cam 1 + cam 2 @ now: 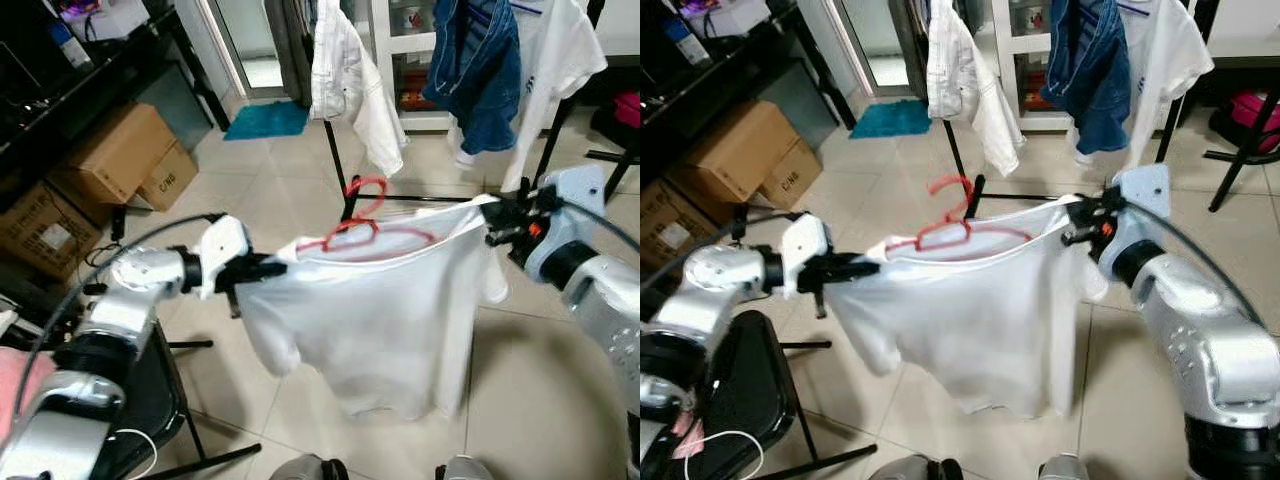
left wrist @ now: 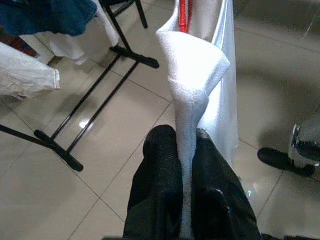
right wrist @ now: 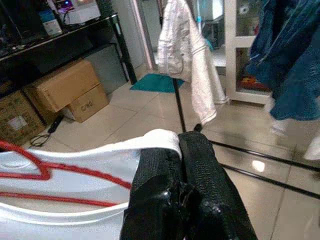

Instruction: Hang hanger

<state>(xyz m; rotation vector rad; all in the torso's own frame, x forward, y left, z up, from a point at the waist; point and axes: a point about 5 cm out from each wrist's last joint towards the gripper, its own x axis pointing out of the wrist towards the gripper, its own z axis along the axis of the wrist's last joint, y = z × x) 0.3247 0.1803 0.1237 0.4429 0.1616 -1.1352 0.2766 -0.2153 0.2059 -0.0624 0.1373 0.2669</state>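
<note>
- Nearest, my left gripper (image 1: 262, 268) was pinched tight on one shoulder of the white T-shirt (image 1: 380, 320); in the left wrist view the cloth ran up as a thin fold between my two black fingers (image 2: 160, 185).
- My right gripper (image 1: 492, 222) was clamped on the opposite shoulder, and in the right wrist view a lip of white cloth curled over my closed fingertips (image 3: 200, 165).
- Between the two grips the shirt was stretched out in the air above the tiled floor (image 1: 520, 370), its body hanging down below my arms.
- Inside the neck opening sat the red hanger (image 1: 362, 225), its arms lying along the shirt's top edge and its hook standing up above the collar, free of any rail.
- Beyond the shirt stood the black clothes rack (image 1: 345, 190), its feet on the tiles.
- On that rack hung a white jacket (image 1: 345, 70), a blue denim garment (image 1: 478, 70) and another white shirt (image 1: 550, 70), all well apart from the hanger.
- At the far left edge of the floor sat cardboard boxes (image 1: 120, 155), with a teal mat (image 1: 265, 120) by the doorway behind them.
</note>
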